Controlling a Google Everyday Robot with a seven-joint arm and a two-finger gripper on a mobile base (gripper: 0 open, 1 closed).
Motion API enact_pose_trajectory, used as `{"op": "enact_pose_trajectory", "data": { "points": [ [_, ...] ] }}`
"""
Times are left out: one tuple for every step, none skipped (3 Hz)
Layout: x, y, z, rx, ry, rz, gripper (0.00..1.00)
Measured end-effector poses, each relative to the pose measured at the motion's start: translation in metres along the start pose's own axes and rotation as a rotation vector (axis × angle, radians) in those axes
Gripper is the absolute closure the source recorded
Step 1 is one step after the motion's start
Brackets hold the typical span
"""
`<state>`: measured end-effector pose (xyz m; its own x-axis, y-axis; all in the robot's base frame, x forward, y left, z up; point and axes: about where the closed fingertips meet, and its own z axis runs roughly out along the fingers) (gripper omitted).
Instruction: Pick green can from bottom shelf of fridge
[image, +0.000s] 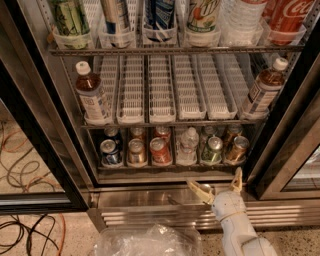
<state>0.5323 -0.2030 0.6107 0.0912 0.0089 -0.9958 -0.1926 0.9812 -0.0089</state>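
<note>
The fridge (45, 125) stands open in front of me. Its bottom shelf (170, 166) is a dark wire rack with clear lane trays holding short cans. The green can (213, 150) stands upright at the front of the second lane from the right, silver top showing. A bronze-orange can (237, 149) is on its right, a small clear bottle (188, 145) on its left, then a red can (159, 151). My gripper (218, 182) is open, fingers spread, low in front of the steel base, just below and slightly right of the green can, not touching it.
The middle rack holds long white ribbed lanes (160, 90) with a brown-drink bottle at each end (92, 97) (262, 90). Tall cans and bottles fill the top rack (160, 20). A crumpled clear plastic bag (150, 240) lies on the floor. Cables (25, 165) lie at left.
</note>
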Motion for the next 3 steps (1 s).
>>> {"op": "enact_pose_trajectory", "data": {
  "points": [
    [0.0,0.0,0.0,0.0,0.0,0.0,0.19],
    [0.0,0.0,0.0,0.0,0.0,0.0,0.33],
    [0.0012,0.0005,0.0004,-0.002,0.001,-0.003,0.32]
  ]
}}
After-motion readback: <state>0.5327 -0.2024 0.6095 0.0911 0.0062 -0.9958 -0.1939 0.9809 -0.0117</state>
